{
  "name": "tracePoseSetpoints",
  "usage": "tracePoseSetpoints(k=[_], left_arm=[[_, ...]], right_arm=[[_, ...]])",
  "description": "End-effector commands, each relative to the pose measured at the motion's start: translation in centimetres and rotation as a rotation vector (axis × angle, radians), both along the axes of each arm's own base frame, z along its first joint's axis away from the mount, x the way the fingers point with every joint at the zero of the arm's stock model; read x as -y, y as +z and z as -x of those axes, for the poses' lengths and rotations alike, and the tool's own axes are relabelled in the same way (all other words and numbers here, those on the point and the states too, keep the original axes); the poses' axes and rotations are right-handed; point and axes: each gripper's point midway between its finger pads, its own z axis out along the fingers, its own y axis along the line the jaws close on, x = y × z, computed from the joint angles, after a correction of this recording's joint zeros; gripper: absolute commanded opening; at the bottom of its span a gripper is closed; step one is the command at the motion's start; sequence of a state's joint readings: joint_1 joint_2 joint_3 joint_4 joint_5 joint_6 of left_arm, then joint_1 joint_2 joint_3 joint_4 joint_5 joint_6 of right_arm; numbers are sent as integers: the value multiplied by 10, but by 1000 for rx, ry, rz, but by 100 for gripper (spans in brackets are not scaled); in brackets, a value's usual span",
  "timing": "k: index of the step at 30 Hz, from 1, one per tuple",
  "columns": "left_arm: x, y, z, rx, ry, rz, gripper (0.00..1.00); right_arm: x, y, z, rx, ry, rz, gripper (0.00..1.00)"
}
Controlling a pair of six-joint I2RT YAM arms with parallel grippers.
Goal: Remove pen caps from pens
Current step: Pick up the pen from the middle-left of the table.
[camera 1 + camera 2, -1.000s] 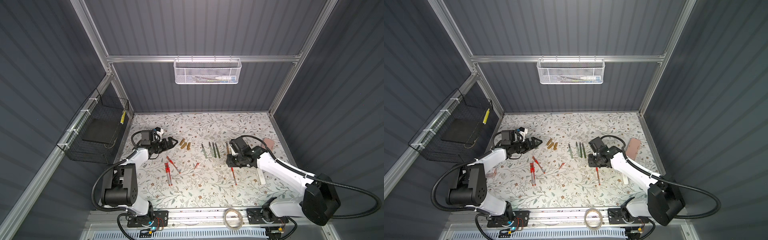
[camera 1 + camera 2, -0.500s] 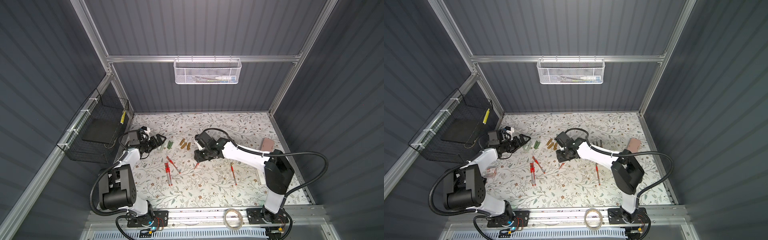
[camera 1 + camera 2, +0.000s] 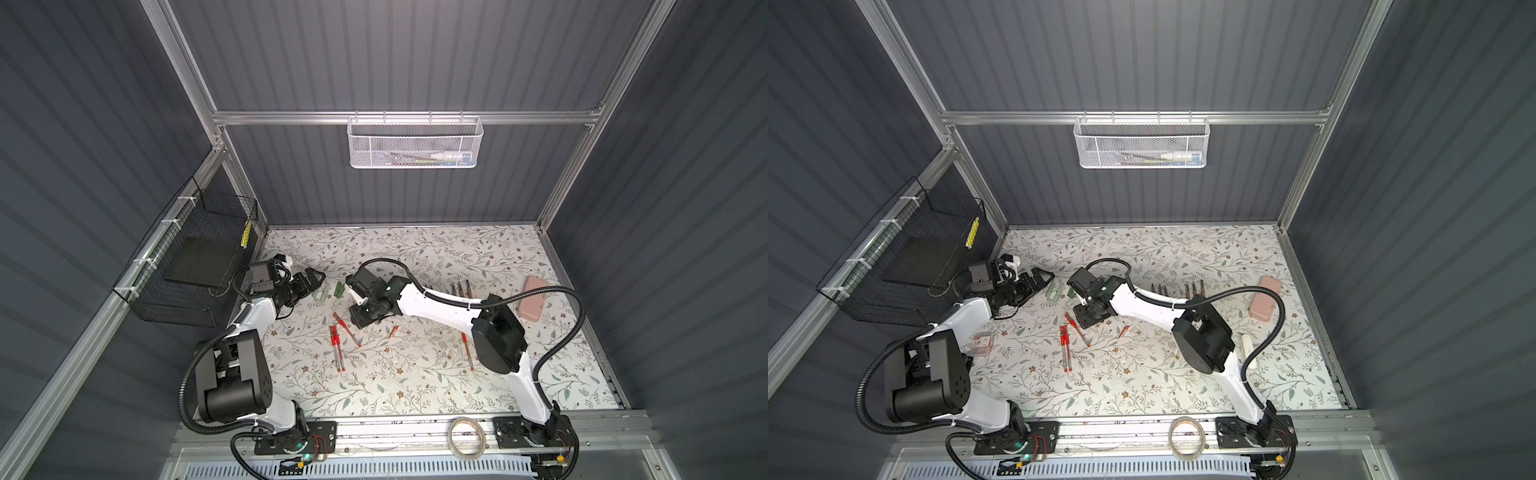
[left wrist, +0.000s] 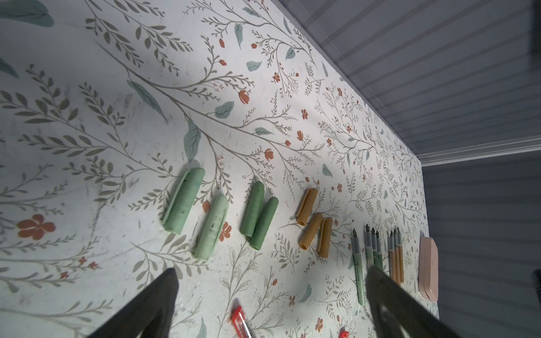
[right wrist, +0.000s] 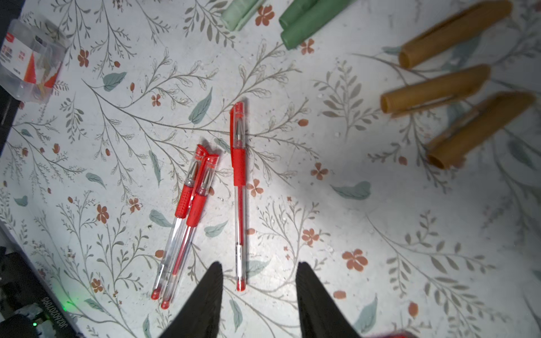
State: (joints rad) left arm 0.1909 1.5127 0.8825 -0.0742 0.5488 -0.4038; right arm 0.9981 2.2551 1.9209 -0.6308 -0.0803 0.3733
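Right wrist: slim, clear-barrelled pens [image 5: 238, 190]

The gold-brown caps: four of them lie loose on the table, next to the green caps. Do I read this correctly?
Not quite. There are three gold-brown caps, not four. They do lie loose on the table, next to the green caps. The left wrist view shows this.
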Motion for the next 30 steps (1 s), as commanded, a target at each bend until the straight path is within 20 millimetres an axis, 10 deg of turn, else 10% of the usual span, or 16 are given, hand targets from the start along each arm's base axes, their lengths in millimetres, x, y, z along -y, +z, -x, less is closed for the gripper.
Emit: tracePoseSetpoints(k=[1,19,30], left_arm=[[-3,11,0,17,11,-2,100],[-2,15,0,32,20,10,100],[0,20,1,35,10,25,100]], right_arm=[[0,-14,1,2,37,79,40],[-21,-63,13,-20,98,216,39],[16,-84,22,-31,78,383,17]])
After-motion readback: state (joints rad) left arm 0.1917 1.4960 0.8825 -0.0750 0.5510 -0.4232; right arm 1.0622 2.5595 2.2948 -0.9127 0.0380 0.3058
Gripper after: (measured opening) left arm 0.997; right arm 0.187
